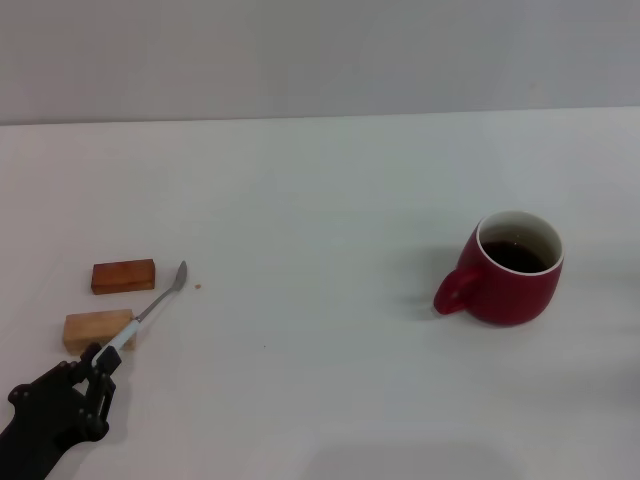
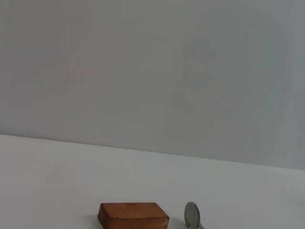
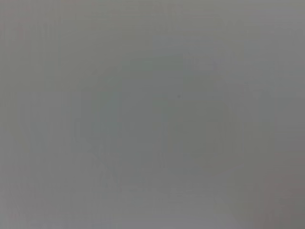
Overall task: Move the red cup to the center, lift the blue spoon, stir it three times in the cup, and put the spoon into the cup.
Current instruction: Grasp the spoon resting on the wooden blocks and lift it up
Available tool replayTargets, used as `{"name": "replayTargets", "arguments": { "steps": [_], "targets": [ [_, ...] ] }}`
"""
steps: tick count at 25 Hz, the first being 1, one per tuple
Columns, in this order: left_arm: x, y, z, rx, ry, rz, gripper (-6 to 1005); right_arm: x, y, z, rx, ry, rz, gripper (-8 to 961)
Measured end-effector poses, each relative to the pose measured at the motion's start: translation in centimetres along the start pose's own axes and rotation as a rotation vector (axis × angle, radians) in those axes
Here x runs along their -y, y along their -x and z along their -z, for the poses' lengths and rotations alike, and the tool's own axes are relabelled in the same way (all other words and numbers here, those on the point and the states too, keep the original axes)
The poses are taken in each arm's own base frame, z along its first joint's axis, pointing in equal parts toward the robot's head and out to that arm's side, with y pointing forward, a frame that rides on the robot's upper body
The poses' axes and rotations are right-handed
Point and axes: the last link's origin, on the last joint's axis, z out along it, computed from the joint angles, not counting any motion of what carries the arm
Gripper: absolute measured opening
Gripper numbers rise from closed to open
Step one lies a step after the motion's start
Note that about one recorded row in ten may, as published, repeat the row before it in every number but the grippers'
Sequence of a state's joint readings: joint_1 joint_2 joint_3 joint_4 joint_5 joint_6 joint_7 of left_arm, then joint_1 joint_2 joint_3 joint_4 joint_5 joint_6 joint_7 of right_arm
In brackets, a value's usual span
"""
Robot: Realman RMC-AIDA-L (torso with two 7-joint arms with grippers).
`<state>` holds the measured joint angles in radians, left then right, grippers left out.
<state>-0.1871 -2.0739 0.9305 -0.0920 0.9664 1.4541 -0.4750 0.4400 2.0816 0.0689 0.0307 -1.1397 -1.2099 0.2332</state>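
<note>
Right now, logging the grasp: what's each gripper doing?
Left gripper: closed on the blue spoon handle's end.
Right gripper: not in view.

Head looks down; left wrist low, sharing block [image 2: 133, 215].

no readable text, labels, numbers, signs anywhere

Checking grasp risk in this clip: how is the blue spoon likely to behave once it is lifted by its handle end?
The blue spoon looks thin and rigid, so it should not flop. It is slim and probably light. The left hand sits at the very tip of the handle, so the metal bowl could swing or pivot in the grip. Propped on a wooden block, it may slide off if nudged.
</note>
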Motion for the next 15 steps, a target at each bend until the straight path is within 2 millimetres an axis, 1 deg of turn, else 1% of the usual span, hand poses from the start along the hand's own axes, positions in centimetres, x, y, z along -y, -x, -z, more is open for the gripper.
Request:
{"name": "replayTargets", "arguments": {
  "steps": [11,15],
  "targets": [
    [-0.41,-0.33,-0.16,-0.015,0.04,-0.012,144,0.15,-0.06,0.13,-0.002,-0.004,0.003,-1],
    [-0.68,-0.75,-0.32,-0.04,0.061,-0.003,144,0.18,-0.08,0.16,-0.003,-0.005,0.003,-1]
  ]
}}
